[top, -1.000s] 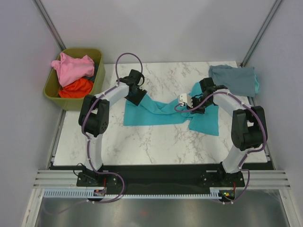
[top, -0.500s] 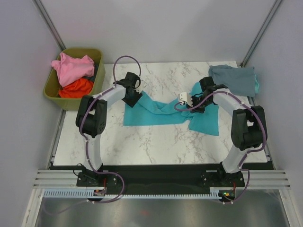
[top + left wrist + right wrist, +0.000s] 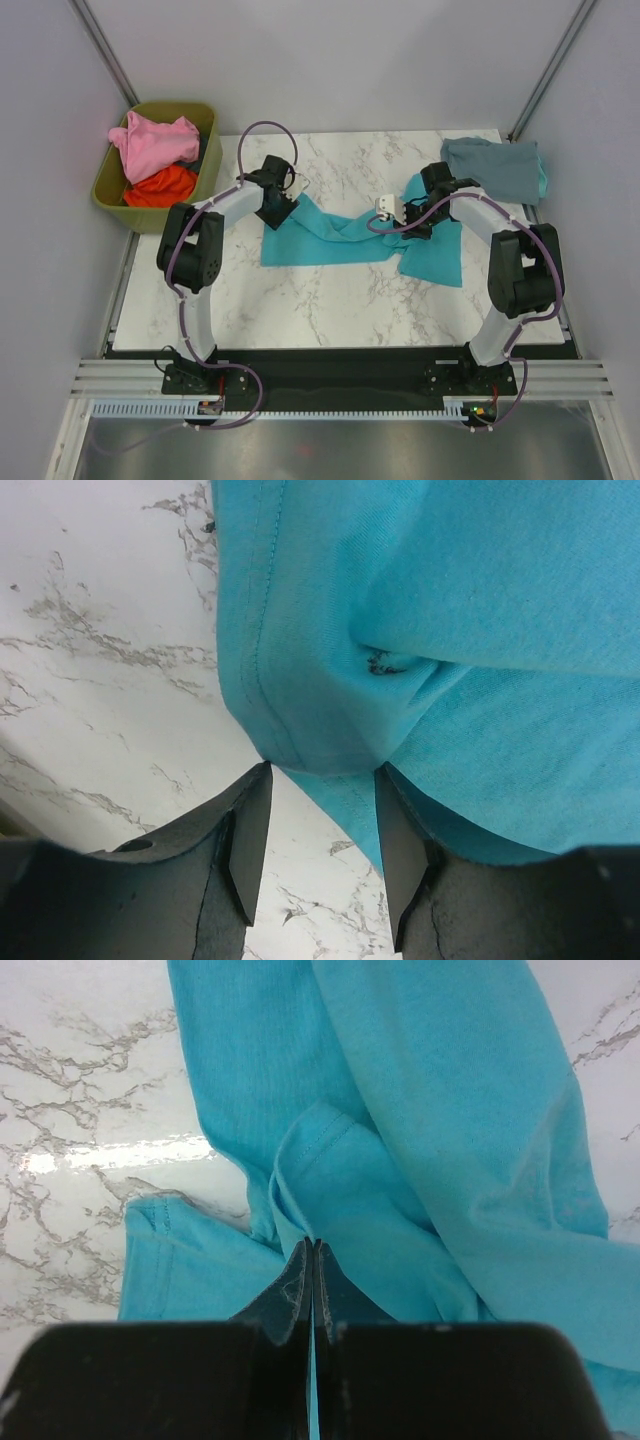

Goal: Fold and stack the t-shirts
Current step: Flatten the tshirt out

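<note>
Marble-patterned table (image 3: 330, 300) is covered across its middle by a crumpled teal shirt (image 3: 335, 240). A fold of it is clenched by the right hand (image 3: 312, 1252). The left hand (image 3: 322, 780) is closing, the shirt's hem at its fingertips. Farther back, a grey-blue shirt (image 3: 495, 168) is laid at the right corner. A pink shirt (image 3: 150, 145) and an orange-red shirt (image 3: 160, 187) are heaped in a green bin (image 3: 207, 112) at the left.

This is a robotics lab test cell. Plain pale panels (image 3: 350, 60) enclose a marble-patterned counter (image 3: 330, 300), and metal struts (image 3: 105, 45) rise behind its far corners. Aluminium rails (image 3: 340, 378) with cable ducting run along its near edge, where the cabled left arm (image 3: 200, 260) and right arm (image 3: 520, 270) are bolted.
</note>
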You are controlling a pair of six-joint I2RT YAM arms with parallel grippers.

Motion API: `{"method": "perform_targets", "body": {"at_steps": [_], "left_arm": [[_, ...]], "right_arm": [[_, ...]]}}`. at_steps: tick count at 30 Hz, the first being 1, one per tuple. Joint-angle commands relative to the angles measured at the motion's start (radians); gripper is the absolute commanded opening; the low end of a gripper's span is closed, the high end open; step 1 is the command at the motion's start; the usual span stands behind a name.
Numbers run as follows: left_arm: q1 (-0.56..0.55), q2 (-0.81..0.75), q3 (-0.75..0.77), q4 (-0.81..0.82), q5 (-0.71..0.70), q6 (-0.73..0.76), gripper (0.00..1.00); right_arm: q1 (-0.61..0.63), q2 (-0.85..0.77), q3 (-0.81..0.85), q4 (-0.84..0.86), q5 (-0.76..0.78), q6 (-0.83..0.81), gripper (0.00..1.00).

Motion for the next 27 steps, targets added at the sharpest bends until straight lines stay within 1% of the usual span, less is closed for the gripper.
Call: {"method": "perform_targets", "body": {"at_steps": [1, 4, 6, 11, 14, 17, 20, 21, 22, 24, 25, 27], "left_arm": [[0.011, -0.011, 0.032, 0.032, 0.019, 0.033, 0.52], [0.016, 0.001, 0.054, 0.032, 0.02, 0.039, 0.51], [0.017, 0.012, 0.071, 0.032, 0.023, 0.044, 0.48], [0.024, 0.032, 0.1, 0.027, 0.031, 0.051, 0.46], [0.025, 0.038, 0.114, 0.016, 0.042, 0.055, 0.41], [0.025, 0.038, 0.115, 0.009, 0.062, 0.059, 0.33], [0.03, 0.035, 0.114, -0.001, 0.08, 0.059, 0.19], [0.033, 0.032, 0.112, -0.002, 0.083, 0.058, 0.07], [0.034, 0.023, 0.109, -0.004, 0.085, 0.055, 0.02], [0.036, 0.006, 0.105, -0.013, 0.082, 0.047, 0.02], [0.036, -0.027, 0.1, -0.014, 0.08, 0.048, 0.02], [0.037, -0.078, 0.085, -0.014, 0.079, 0.053, 0.02]], "right_arm": [[0.011, 0.0, 0.023, 0.01, -0.019, 0.012, 0.0], [0.014, -0.004, 0.015, 0.011, -0.019, 0.018, 0.0], [0.019, -0.006, 0.01, 0.013, -0.017, 0.021, 0.0], [0.03, -0.007, 0.009, 0.022, -0.016, 0.039, 0.0], [0.036, -0.004, 0.01, 0.03, -0.011, 0.049, 0.0], [0.042, -0.004, 0.012, 0.033, -0.006, 0.059, 0.0], [0.045, -0.006, 0.013, 0.039, -0.002, 0.07, 0.0], [0.048, -0.006, 0.015, 0.039, 0.0, 0.073, 0.0], [0.049, -0.007, 0.016, 0.041, 0.001, 0.078, 0.0], [0.05, -0.02, 0.033, 0.044, 0.018, 0.108, 0.0], [0.048, -0.03, 0.044, 0.048, 0.029, 0.139, 0.0], [0.037, -0.046, 0.09, 0.082, 0.053, 0.267, 0.0]]}}
